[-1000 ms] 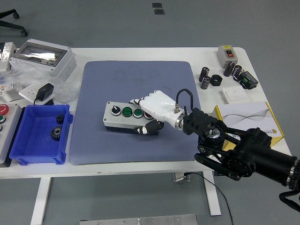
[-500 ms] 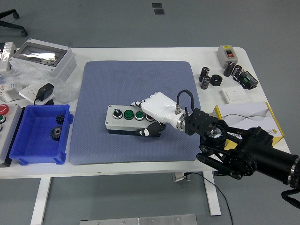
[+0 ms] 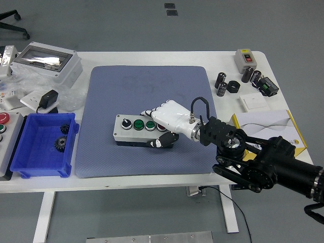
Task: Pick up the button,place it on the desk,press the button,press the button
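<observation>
Your right arm (image 3: 263,164) comes in from about 4 o'clock, black and jointed, and reaches toward 10 o'clock over the bench. Its white right robot hand (image 3: 164,124) lies palm down, knuckles up, with the fingers (image 3: 148,113) curled toward 9 o'clock and the dark-tipped thumb (image 3: 161,140) tucked beneath at the near side, closed in a grasp.

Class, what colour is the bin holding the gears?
Blue bin, seen in the head view.
</observation>
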